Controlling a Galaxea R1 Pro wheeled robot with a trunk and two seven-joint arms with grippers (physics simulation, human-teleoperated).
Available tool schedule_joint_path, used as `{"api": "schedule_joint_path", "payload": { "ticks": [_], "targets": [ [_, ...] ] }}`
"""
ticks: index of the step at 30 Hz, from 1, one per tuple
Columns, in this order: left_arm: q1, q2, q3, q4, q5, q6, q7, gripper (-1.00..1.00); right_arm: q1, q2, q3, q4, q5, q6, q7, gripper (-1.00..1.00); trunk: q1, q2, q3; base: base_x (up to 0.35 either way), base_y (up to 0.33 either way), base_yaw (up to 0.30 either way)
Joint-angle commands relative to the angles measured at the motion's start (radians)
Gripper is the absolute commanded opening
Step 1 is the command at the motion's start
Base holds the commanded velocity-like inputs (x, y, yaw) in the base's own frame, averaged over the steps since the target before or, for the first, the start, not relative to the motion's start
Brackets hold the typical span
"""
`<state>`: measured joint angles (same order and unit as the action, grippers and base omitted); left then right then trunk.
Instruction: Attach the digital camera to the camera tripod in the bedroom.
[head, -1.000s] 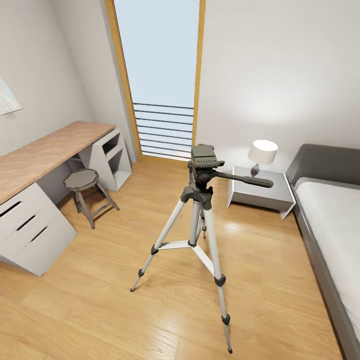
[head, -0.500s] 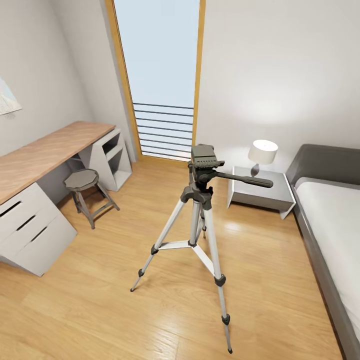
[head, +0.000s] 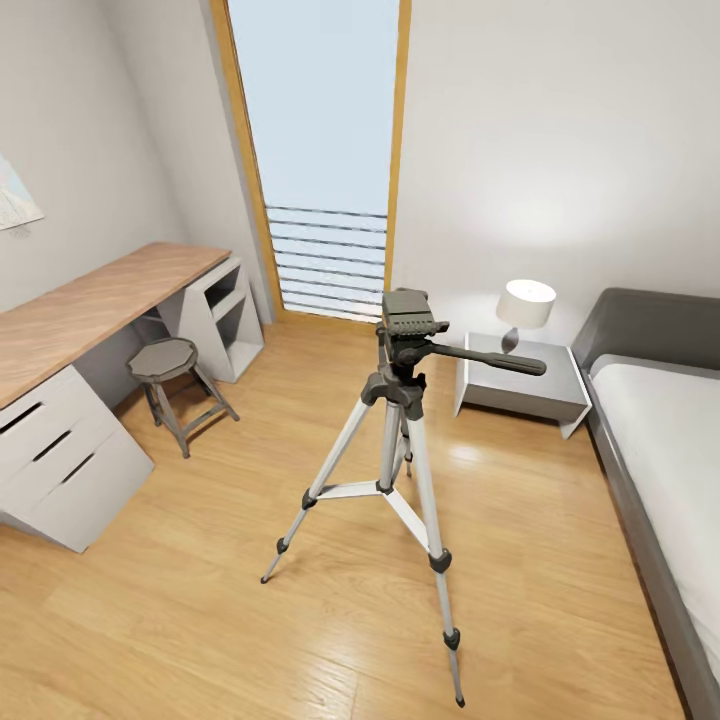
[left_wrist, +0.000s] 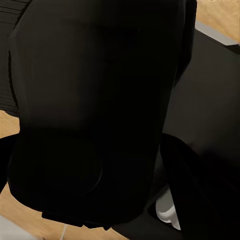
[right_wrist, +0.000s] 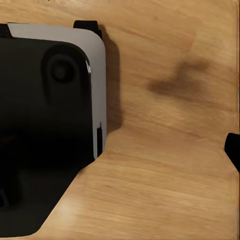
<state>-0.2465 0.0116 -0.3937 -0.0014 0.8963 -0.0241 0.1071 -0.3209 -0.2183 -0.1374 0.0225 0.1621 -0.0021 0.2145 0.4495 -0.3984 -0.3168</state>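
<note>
Neither claw's opening can be told; the tall silver-legged camera tripod (head: 400, 440) stands upright on the wood-plank floor (head: 200, 620).

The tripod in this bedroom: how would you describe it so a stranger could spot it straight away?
Start at the tall wood-framed window on the far wall, then look down to the open wood floor in front of it. There stands the tripod, between the desk and the bed. Unlike the short grey stool nearby, it is tall, with three slim silver legs and a black head with a long handle.
</note>
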Motion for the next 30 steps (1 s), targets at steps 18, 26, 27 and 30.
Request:
{"api": "schedule_joint_path", "payload": {
  "ticks": [18,26,27,30],
  "targets": [
    [0.0,-0.001,-0.008,0.0,0.004,-0.002,0.002,-1.0,-0.001,0.011,-0.03,-1.0,0.0,0.623,0.371,1.0,0.0,-0.002,-0.002,0.0,0.0,0.0],
    [0.0,-0.001,-0.008,-0.001,0.004,-0.002,0.002,-1.0,-0.001,0.013,-0.083,-1.31,-0.002,0.687,0.414,1.0,0.0,-0.002,-0.002,0.0,0.0,0.0],
    [0.0,-0.001,-0.008,-0.001,0.004,-0.002,0.002,-1.0,-0.001,0.013,-0.084,-1.335,-0.002,0.688,0.42,1.0,0.0,-0.002,-0.002,0.0,0.0,0.0],
    [0.0,-0.001,-0.008,-0.002,0.004,-0.002,0.002,-1.0,-0.001,0.01,-0.087,-1.42,-0.002,0.694,0.444,1.0,0.0,-0.002,-0.002,0.0,0.0,0.0]
  ]
}}
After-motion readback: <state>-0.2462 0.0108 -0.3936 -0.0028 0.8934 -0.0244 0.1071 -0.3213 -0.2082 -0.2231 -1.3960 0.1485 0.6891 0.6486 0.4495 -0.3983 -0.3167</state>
